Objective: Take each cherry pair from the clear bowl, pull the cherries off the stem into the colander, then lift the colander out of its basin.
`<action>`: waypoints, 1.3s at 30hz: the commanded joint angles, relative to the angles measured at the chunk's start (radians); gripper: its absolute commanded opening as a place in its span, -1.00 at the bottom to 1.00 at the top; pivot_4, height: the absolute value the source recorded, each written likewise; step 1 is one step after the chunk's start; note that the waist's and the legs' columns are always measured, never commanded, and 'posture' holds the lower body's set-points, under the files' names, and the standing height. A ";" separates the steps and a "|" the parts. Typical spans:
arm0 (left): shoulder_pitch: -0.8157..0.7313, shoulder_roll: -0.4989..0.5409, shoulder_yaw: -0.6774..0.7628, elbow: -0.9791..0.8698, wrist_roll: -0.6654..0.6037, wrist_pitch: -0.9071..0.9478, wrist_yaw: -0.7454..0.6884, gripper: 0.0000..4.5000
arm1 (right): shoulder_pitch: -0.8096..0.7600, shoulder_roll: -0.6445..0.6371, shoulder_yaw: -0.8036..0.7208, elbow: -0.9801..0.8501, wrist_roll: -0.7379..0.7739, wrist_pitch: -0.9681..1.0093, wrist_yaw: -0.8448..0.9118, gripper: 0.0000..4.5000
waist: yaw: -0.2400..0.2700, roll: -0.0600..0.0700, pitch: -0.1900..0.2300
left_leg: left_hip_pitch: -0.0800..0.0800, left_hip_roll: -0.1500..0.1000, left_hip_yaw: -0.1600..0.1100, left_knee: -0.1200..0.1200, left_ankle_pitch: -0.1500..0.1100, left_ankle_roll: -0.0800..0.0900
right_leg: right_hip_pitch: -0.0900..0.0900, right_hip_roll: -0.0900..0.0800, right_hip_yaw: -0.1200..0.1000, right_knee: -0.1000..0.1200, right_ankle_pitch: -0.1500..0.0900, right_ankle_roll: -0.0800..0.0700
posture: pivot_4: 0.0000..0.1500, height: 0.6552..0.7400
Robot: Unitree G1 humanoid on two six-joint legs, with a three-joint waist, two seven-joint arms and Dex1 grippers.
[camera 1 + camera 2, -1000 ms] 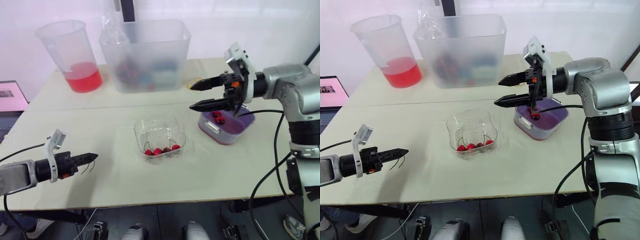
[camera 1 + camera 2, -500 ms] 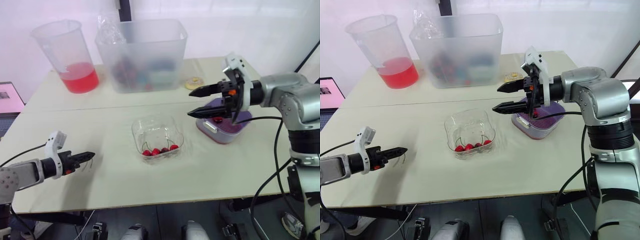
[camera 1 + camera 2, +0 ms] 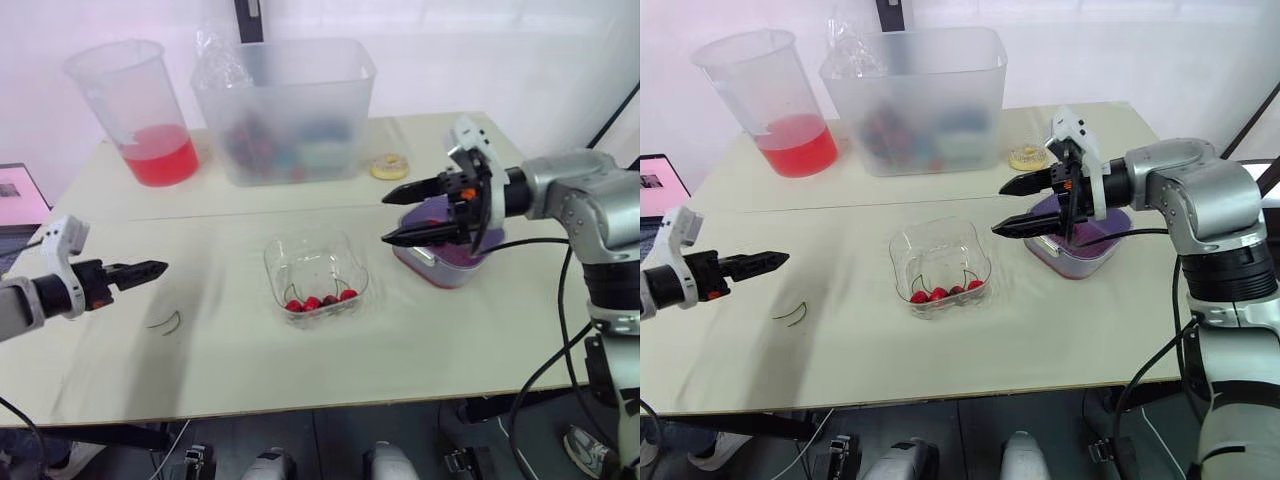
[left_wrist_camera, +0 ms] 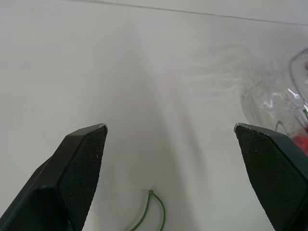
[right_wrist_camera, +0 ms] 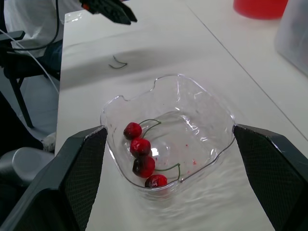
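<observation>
clear bowl [image 3: 316,262]: four cherries [image 3: 322,300] to go | colander [image 3: 460,256] not lifted | left gripper [image 4: 171,127], right gripper [image 3: 386,219]: both splayed, empty

Four red cherries [image 3: 318,301] in clear bowl [image 3: 279,268], purple colander [image 3: 1080,262] near it

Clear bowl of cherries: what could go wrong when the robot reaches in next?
1. The cherries huddle against one wall, so the open right gripper might pinch two pairs or squash fruit.
2. The clear bowl looks thin and light; a nudge could slide it.
3. A loose stem lies on the table near the left gripper and could get swept off.
</observation>
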 commanded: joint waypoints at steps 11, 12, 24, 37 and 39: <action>0.204 -0.014 0.005 -0.457 0.054 -0.447 -0.328 0.97 | -0.115 0.147 0.234 0.038 -0.196 -0.278 0.049 1.00 | -0.006 0.000 0.000 | -0.001 0.001 0.002 -0.001 0.000 0.000 | -0.001 0.000 0.000 -0.001 0.000 0.000 | 1.00 1.00; 0.211 -0.019 0.009 -0.476 0.033 -0.430 -0.326 0.97 | -0.127 0.169 0.245 0.057 -0.217 -0.316 0.049 1.00 | -0.008 0.000 0.000 | -0.001 0.001 0.001 -0.001 0.000 0.000 | -0.001 0.000 0.000 -0.001 0.000 0.000 | 1.00 1.00; 0.320 -0.082 0.027 -0.577 0.061 -0.457 -0.263 0.97 | -0.359 0.485 0.481 0.582 -0.491 -0.600 0.207 1.00 | -0.021 0.000 0.000 | -0.001 0.001 -0.002 0.000 0.000 0.000 | 0.000 0.001 -0.002 -0.001 0.000 0.000 | 1.00 1.00; 0.409 -0.101 0.074 -0.623 0.076 -0.468 -0.234 0.97 | -0.278 0.599 0.540 0.647 -0.657 -0.609 0.163 1.00 | -0.026 0.001 0.000 | -0.001 0.001 -0.002 -0.001 0.000 0.000 | 0.000 0.001 -0.002 -0.001 0.000 0.000 | 1.00 1.00; 0.411 -0.105 0.075 -0.625 0.077 -0.470 -0.229 0.97 | -0.269 0.609 0.544 0.649 -0.677 -0.599 0.160 1.00 | -0.025 0.001 0.000 | -0.001 0.001 -0.002 -0.001 0.000 0.000 | 0.000 0.001 -0.001 -0.001 0.000 0.000 | 1.00 1.00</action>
